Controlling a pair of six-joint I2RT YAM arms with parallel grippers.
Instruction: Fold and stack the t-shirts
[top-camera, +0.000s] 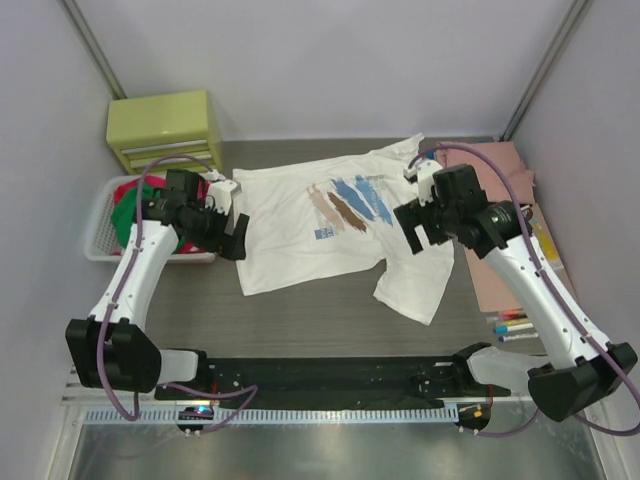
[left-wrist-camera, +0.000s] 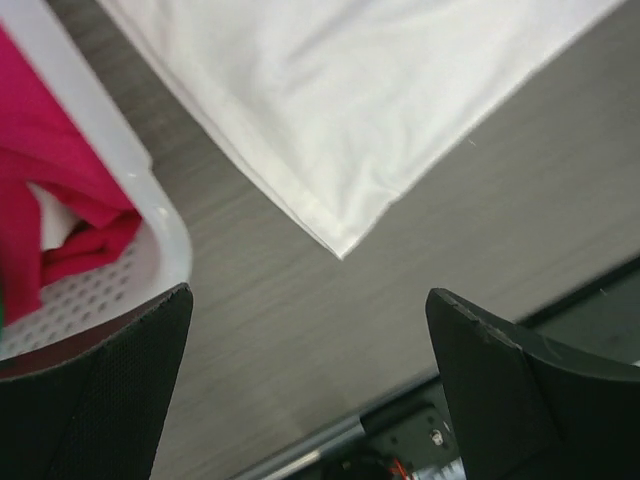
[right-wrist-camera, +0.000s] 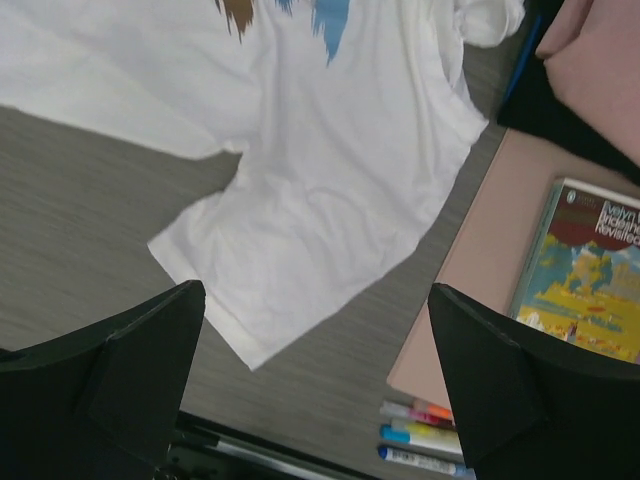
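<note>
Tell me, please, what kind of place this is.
Probably a robot test cell, not a home: a left arm and right arm bolted to a grey table walled by plain panels, with a printed t-shirt and a white basket of clothes.

Soft white cloth t-shirt (top-camera: 300, 240) with blue, brown and pale pink brush strokes across the chest, plus a small blue square print just below. White slotted plastic basket (left-wrist-camera: 120, 170) with red cloth (top-camera: 135, 190) and green cloth (top-camera: 125, 225) inside. Yellow-green box of drawers (top-camera: 165, 128). Grey table top (top-camera: 320, 310) with thin wood-like lines. Flat dusty-pink mat (right-wrist-camera: 470, 290). Thin book (right-wrist-camera: 590, 275) with a yellow and blue picture cover, dark red at the top. Little pens (right-wrist-camera: 425, 435) in orange, yellow and blue.
</note>
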